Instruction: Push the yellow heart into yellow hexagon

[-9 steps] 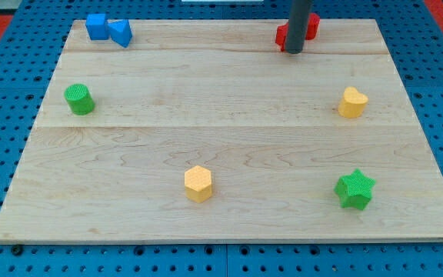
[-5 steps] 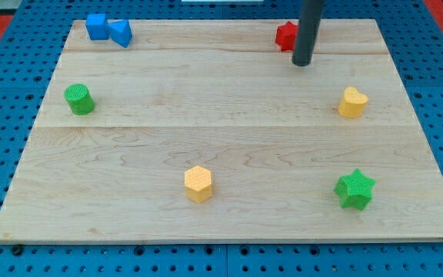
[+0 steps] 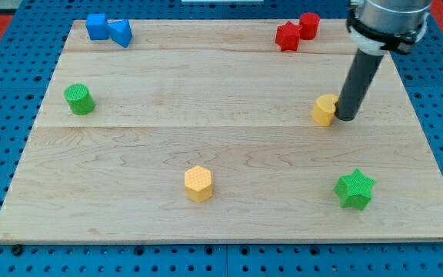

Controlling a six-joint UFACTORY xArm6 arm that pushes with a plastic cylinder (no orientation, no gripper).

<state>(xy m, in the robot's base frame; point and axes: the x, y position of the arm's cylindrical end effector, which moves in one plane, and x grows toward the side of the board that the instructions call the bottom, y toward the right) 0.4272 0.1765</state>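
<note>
1. The arm has no gripper to open or close — it ends in a dark rod, and my tip point(image 3: 345, 118) rests on the wooden tabletop point(image 3: 221, 154) at the view's right.
2. The tip is touching the right side of the yellow heart point(image 3: 324, 110), which lies right of centre, in the upper half of the board.
3. The yellow hexagon point(image 3: 198, 184) sits well apart from the heart, down toward the view's bottom and left of it, near the middle of the lower edge.
4. A green star point(image 3: 355, 189) lies at the bottom right, below the tip and clear of it.
5. Two red blocks point(image 3: 297, 31) sit touching at the view's top, above and left of the rod — their shapes are hard to make out.
6. Two blue blocks point(image 3: 108, 28) sit together in the top left corner.
7. A green cylinder point(image 3: 78, 99) stands alone near the left edge.
</note>
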